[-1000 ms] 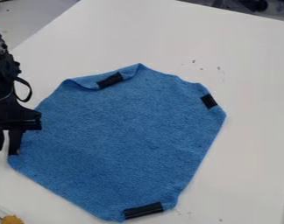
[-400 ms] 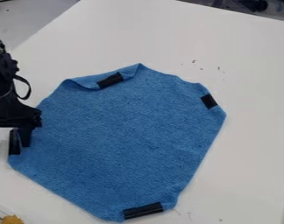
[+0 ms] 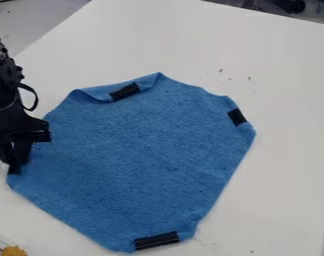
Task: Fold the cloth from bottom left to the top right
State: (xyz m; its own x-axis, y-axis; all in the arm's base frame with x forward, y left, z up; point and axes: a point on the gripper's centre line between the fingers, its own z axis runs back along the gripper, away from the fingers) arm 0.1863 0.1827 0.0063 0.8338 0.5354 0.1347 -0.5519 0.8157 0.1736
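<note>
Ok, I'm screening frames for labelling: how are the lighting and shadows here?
Camera view: soft light on the white table, no harsh glare; faint shading on the blue cloth beside the gripper, whose dark parts partly blend together.

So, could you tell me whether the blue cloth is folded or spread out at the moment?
Spread out: the blue cloth lies flat on the white table, only its top-left edge curled over.

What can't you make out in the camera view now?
All in the camera view:
How much blue cloth the gripper has pinched: hidden by its jaws.
Cloth under the folded upper-left flap: hidden by the flap.
Yellow item's full shape: cut off by the bottom edge.
</note>
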